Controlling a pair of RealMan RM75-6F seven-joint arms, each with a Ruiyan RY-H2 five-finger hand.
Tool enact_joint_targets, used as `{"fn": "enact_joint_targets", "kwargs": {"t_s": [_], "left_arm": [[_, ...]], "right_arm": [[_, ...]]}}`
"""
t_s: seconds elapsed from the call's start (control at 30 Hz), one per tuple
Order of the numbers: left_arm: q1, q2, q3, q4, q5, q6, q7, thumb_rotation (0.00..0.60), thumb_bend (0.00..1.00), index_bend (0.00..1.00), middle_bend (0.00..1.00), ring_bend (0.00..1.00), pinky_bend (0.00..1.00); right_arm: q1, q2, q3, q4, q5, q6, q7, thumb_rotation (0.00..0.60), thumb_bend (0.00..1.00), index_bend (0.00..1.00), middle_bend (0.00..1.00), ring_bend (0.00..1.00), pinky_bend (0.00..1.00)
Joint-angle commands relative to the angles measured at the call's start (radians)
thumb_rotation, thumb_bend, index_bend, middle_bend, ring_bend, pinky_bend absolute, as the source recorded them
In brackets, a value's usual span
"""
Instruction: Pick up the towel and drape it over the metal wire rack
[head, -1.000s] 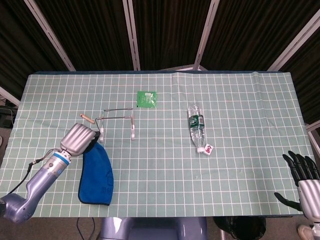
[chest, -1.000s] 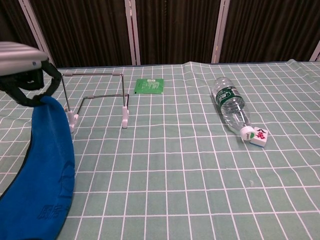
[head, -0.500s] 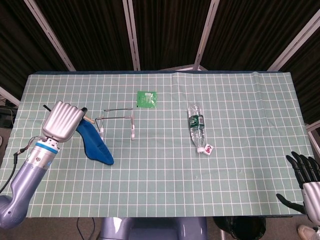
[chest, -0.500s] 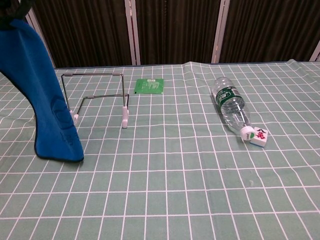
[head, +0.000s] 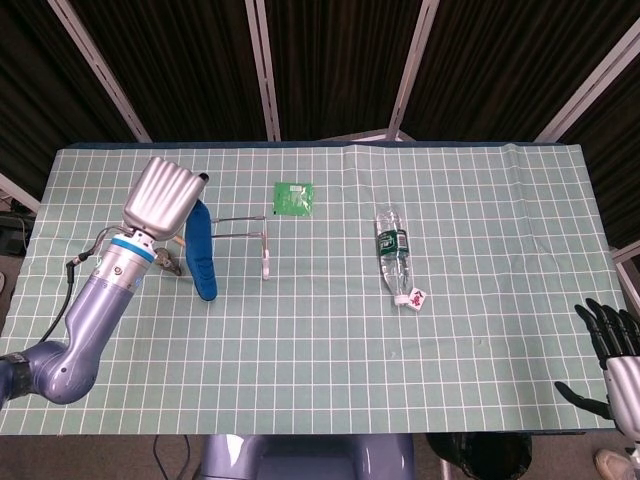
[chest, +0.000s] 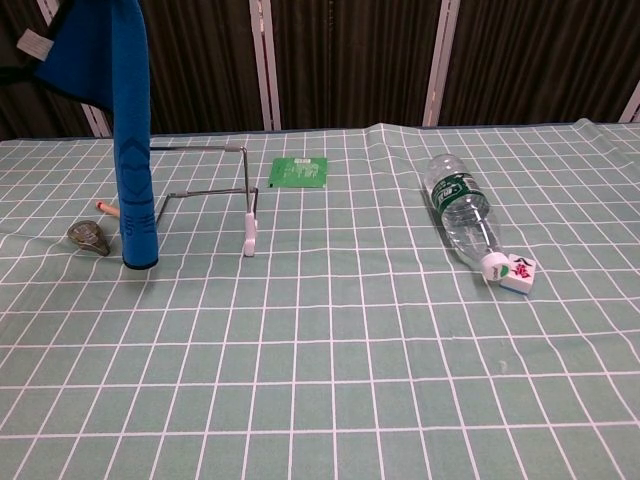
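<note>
The left hand (head: 166, 197) is raised above the left part of the table (head: 480, 330) and grasps the blue towel (head: 203, 250) by its upper end, so that the cloth hangs straight down as a long narrow strip. Its lower edge reaches down to about the checked tablecloth, though whether it touches cannot be told. The towel hangs at the left end of the wire rack (head: 243, 237), in front of that end in the chest view, and is not draped over the top bar. The rack stands upright on its white feet (its right front foot shows plainly in the chest view). Just left of the towel's lower end lie a small greyish metal object (chest: 90, 237) and a thin orange-tipped stick (chest: 106, 209), both on the cloth. Behind the rack lies a flat green packet (head: 294, 197). To the right, well apart from the rack, a clear plastic bottle (head: 393, 252) lies on its side, with a small white tile (head: 415, 298) at its cap. The right hand (head: 613, 345) sits at the lower right edge of the head view, off the table, empty with its dark fingers spread.
</note>
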Motion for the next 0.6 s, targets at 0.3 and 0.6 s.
{"fn": "enact_joint_targets", "kwargs": {"t_s": [0.3,0.6], "left_arm": [[-0.043,0.177,0.021,-0.291,-0.169,0.053,0.098,0.600,0.84,0.90,0.97,0.96,1.00],[-0.115,0.241,-0.007,-0.403,-0.276,0.097,0.128,0.600,0.84,0.90,0.97,0.96,1.00]], "right_arm": [[-0.004,0.006,0.003,0.008,0.004,0.005,0.027,0.600,0.00,0.00,0.00,0.00,0.00],[-0.014,0.015,-0.006,0.002,-0.033,0.035,0.039,0.600,0.00,0.00,0.00,0.00,0.00]]}}
